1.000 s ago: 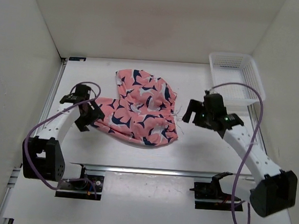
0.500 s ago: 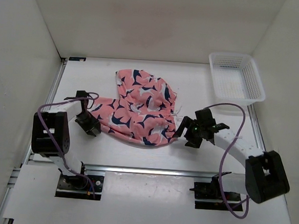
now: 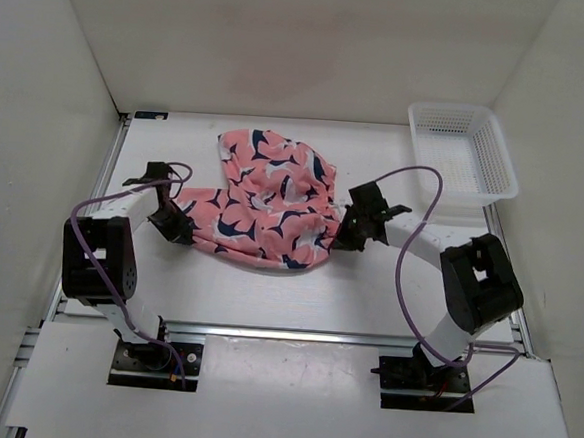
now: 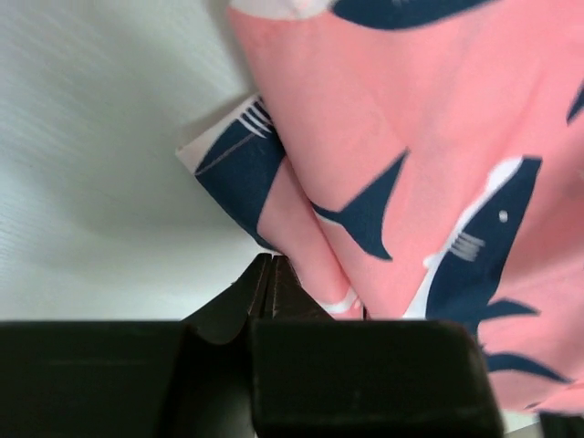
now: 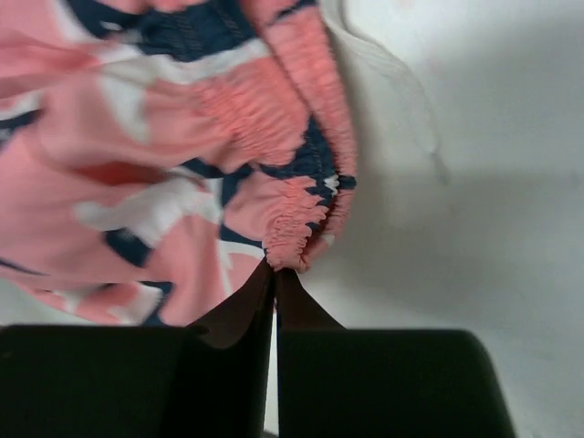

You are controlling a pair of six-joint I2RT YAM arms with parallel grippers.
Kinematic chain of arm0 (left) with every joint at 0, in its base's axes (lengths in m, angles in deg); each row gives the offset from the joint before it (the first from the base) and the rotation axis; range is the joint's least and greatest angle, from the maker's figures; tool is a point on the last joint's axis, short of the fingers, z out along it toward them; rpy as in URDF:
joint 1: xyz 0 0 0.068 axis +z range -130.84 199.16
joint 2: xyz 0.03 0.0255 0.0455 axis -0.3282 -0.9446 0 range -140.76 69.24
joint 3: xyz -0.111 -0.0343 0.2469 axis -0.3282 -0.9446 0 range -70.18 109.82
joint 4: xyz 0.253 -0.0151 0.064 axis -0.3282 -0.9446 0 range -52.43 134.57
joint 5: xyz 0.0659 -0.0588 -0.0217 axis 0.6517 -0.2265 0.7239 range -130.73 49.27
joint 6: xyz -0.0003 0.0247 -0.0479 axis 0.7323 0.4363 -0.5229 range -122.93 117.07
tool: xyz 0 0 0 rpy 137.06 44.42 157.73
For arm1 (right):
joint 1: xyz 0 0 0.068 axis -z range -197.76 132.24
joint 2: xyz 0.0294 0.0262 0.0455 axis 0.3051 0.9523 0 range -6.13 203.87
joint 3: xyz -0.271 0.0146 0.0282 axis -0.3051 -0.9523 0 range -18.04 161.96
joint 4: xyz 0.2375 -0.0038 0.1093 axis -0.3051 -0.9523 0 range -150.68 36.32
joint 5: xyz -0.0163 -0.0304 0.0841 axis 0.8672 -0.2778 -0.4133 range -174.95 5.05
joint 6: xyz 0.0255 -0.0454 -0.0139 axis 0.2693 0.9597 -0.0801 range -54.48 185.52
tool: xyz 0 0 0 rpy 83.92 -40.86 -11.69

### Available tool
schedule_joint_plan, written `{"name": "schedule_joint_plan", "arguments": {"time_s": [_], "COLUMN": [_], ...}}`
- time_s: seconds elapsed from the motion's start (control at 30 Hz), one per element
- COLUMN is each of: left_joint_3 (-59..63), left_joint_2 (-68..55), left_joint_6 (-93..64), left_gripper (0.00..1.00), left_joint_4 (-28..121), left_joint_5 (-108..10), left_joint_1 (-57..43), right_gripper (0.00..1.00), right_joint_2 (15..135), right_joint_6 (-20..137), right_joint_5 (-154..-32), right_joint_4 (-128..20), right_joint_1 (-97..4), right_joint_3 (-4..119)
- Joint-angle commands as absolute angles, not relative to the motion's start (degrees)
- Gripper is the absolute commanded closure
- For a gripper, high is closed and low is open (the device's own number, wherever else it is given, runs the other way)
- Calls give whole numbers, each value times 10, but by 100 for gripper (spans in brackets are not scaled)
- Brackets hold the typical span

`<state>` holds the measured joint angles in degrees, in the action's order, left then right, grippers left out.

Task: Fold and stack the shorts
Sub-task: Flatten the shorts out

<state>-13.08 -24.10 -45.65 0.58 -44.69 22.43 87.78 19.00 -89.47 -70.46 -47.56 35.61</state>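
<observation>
The shorts (image 3: 263, 202), salmon-pink with navy-and-white sharks, lie crumpled in the middle of the table. My left gripper (image 3: 181, 233) is low at their left edge, and my right gripper (image 3: 343, 235) is low at their right edge. In the left wrist view the dark fingertips (image 4: 271, 260) are pressed together at a folded hem of the shorts (image 4: 411, 119). In the right wrist view the fingertips (image 5: 276, 270) meet on the gathered elastic waistband of the shorts (image 5: 182, 155), pinching it.
A white plastic mesh basket (image 3: 462, 151) stands at the back right corner. White walls enclose the table on three sides. A metal rail (image 3: 294, 333) runs along the near edge.
Both arms came down and inward to the two sides of the shorts, and both grippers went from open to shut. The fabric has bunched slightly toward the back.
</observation>
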Motion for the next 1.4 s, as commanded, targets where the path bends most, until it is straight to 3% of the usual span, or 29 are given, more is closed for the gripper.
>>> {"name": "schedule_joint_plan", "arguments": {"time_s": [0.0, 0.2, 0.33, 0.43, 0.5, 0.6, 0.77, 0.93, 1.1, 1.23, 1.37], "left_joint_3": [-102, -110, -135, -135, -130, -113, -95, -95, -81, -57, 27], "left_joint_2": [-225, -164, -164, -198, -216, -246, -288, -314, -326, -320, -300], "left_joint_6": [-446, -446, -460, -454, -448, -433, -433, -433, -438, -433, -427], "left_gripper": [90, 90, 63, 37, 30, 30, 30, 54, 90, 90, 90], "left_joint_4": [-2, -21, -21, -8, 4, 17, 23, 23, 23, 23, 11], "left_joint_5": [-435, -414, -413, -431, -436, -442, -449, -446, -428, -428, -417], "left_joint_1": [227, 227, 232, 250, 266, 273, 273, 266, 266, 266, 266], "right_gripper": [100, 100, 100, 100, 100, 100, 100, 100, 100, 100, 100], "right_joint_2": [897, 891, 886, 880, 874, 862, 849, 849, 849, 844, 866], "right_joint_6": [222, 222, 222, 227, 233, 240, 246, 246, 252, 272, 336], "right_joint_5": [-855, -843, -843, -843, -836, -823, -817, -817, -817, -804, -799], "right_joint_4": [-729, -729, -735, -742, -742, -754, -759, -759, -764, -778, -801], "right_joint_1": [-477, -477, -477, -477, -477, -477, -477, -477, -472, -472, -440], "right_joint_3": [430, 423, 408, 408, 402, 402, 391, 391, 396, 416, 525]}}
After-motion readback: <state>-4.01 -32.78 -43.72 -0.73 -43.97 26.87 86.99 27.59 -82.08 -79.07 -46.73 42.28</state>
